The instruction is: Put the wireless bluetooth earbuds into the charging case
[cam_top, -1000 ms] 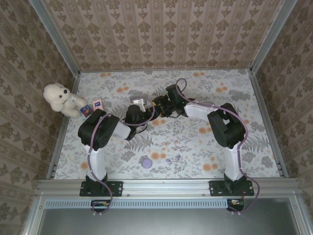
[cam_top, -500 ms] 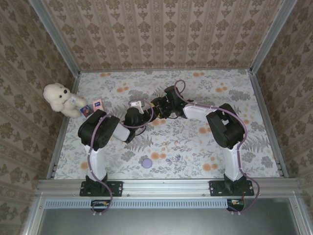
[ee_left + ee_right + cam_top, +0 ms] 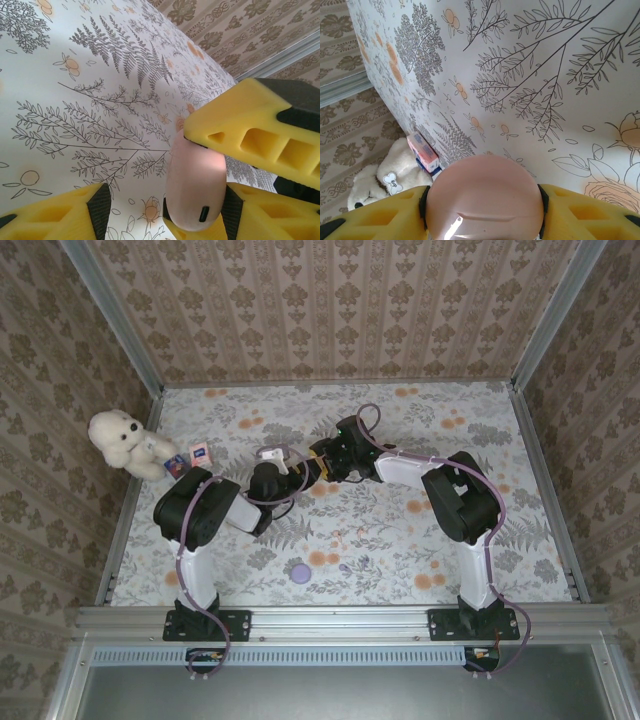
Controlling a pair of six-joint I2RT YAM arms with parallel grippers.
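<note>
Since the earlier frame the left arm has shifted left and its jaws have widened. The right arm has barely moved. Nearest the bases, a flat lilac disc [image 3: 300, 572] lies alone on the floral table cover [image 3: 430, 540]; I can't tell what it is. At mid-table the two grippers meet. The right gripper [image 3: 482, 205] is clamped on the charging case [image 3: 194, 185], with a black pad pressed to each side. The case is a smooth, glossy pale-pink pebble with rounded ends, a charging port in its near end and a thin lid seam that looks shut. The left gripper [image 3: 165, 212] straddles the same case with its jaws apart: one pad sits just beside the case and the other is well apart from it, so it has no grip. The fingers [image 3: 250, 135] are yellow plastic wedges with cut-out ribs and dark pad faces. The step looks like a handover or regrasp, with the case now carried by the right arm alone. The next move probably calls for the free left gripper to clear the case and then flip the lid, before any earbuds go in. The glossy shell could slip or twist in the pads. At the far left sit a fluffy white teddy bear [image 3: 120, 438] and small printed boxes [image 3: 190, 458], and behind them stand patterned wallpaper walls [image 3: 330, 310].
</note>
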